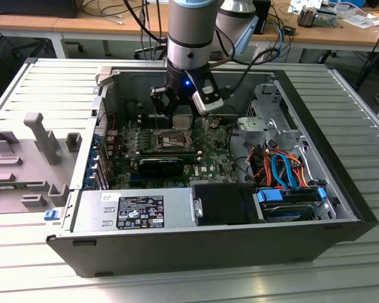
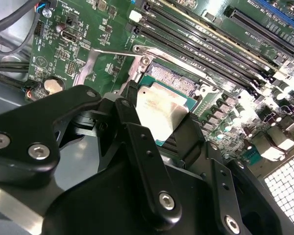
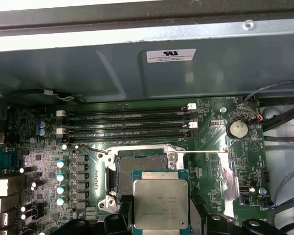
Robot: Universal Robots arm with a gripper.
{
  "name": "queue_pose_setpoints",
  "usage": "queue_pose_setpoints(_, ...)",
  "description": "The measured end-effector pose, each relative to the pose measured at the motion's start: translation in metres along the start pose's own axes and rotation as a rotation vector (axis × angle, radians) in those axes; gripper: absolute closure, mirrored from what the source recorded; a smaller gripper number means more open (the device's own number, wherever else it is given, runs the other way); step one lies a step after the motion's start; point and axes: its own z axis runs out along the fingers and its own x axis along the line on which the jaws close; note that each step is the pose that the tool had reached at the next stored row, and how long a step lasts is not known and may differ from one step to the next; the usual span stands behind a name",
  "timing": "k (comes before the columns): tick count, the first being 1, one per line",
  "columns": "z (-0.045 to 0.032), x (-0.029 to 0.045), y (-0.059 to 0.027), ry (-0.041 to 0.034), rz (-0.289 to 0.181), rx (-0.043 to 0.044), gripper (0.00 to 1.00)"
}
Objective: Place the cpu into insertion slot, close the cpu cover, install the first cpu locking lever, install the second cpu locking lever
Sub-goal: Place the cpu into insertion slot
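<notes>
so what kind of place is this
Probably a robotics lab or workshop: an open computer case lies on a slatted metal table, cluttered wooden desks stand behind, and the gripper holds a cpu.

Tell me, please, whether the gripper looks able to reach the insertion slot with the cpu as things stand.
Probably yes: the gripper holds the cpu just over the insertion slot, the cpu cover is swung aside, and nothing lies across the socket's dark centre.

Your arm (image 1: 188,38) hangs straight down, wrist vertical; your gripper (image 1: 179,106) points downward, its black fingers (image 2: 131,115) clamped on opposite edges of the cpu (image 2: 159,115).
</notes>
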Motion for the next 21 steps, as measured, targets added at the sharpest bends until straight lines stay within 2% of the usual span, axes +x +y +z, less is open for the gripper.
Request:
queue_pose_setpoints(7, 0.0001, 0.0000, -0.0001, -0.0035, 0.039, -0.0008, 0.46)
queue_pose_setpoints(21, 0.0003, 0.0000, -0.0004, -0.0071, 0.079, -0.0016, 0.46)
